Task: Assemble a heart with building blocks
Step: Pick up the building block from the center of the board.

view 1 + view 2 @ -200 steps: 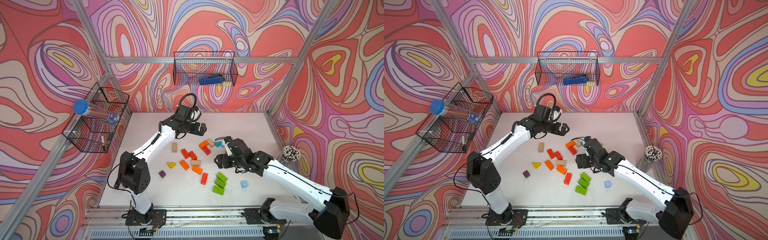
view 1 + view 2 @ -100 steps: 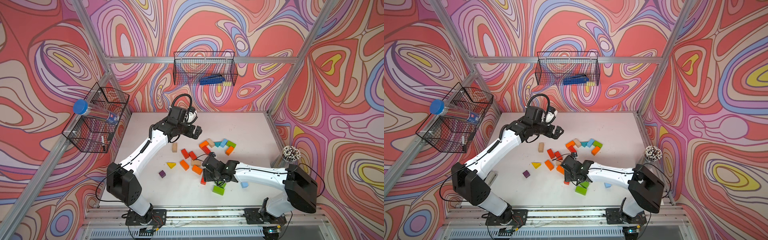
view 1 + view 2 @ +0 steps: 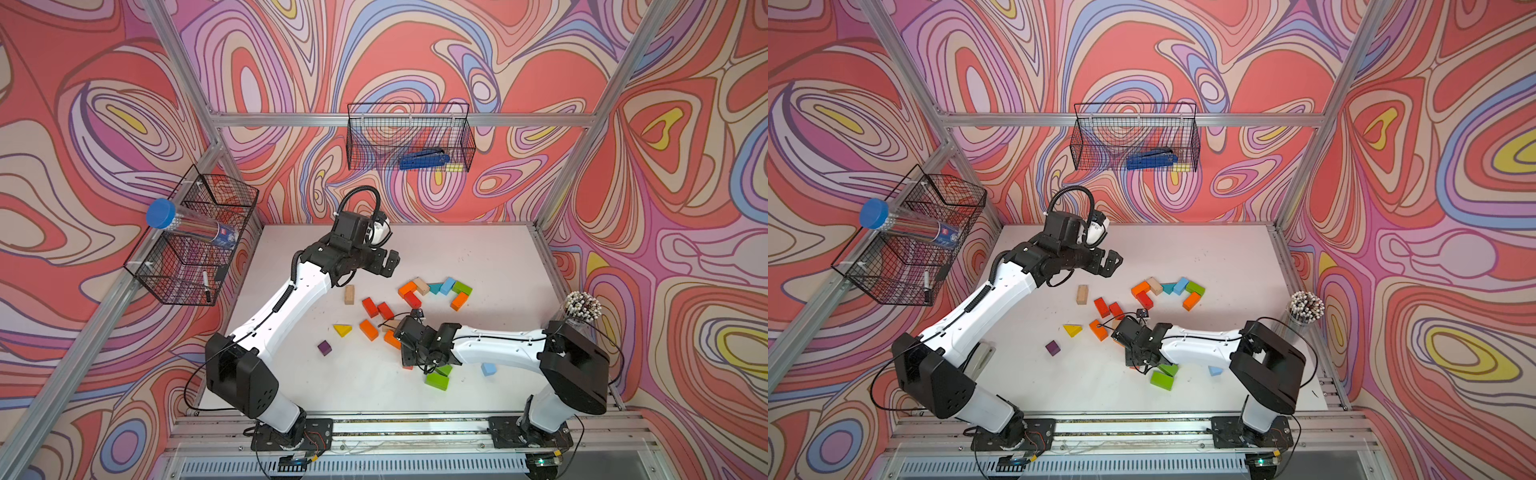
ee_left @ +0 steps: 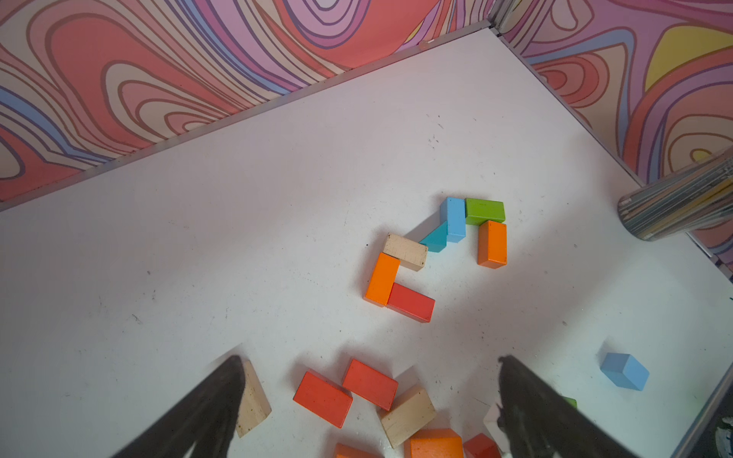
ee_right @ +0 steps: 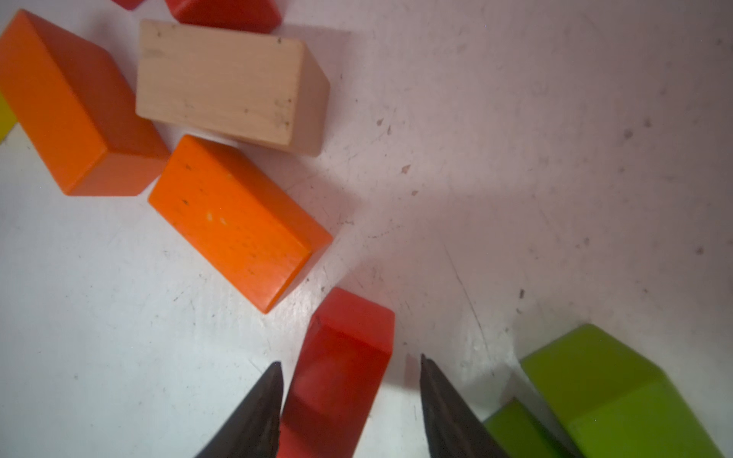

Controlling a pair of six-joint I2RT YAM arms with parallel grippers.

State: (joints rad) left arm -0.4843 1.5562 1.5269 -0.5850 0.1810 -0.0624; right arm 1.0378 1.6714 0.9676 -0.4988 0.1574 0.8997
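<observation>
Your right fingers (image 3: pixel 409 362) are down over the red block (image 5: pixel 349 329) near the front of the surface (image 3: pixel 478 257), so this grasp belongs to the right arm. The left fingers (image 3: pixel 390 266) hang spread wide and empty toward the back. They are well apart from the red block and near one end of the part-built heart outline (image 3: pixel 421 286). In the right wrist view the red block lies between the two fingers, with its long axis running straight out ahead of them, the way they point. You would therefore pinch across its narrow width, which I judge the sound hold. The fit is not centred. One finger sits against, or very nearly against, the block's side. The other stands off it with a strip of bare surface between, on the side where the green blocks (image 5: pixel 611 388) lie. So the right fingers are drawn partly in around the block but not clamped on it, and it looks to be resting on the surface rather than lifted. When you close, expect the block to slide a little sideways before both fingers bear on it. An orange block (image 5: pixel 238 222) lies near its far end and appears not to touch it. The nearest green block is close beside the free finger, so mind that it is not caught in the pinch. In both top views the wrist hides nearly all of the red block. The outline lies farther back, past the loose blocks, well apart from where you now stand.
</observation>
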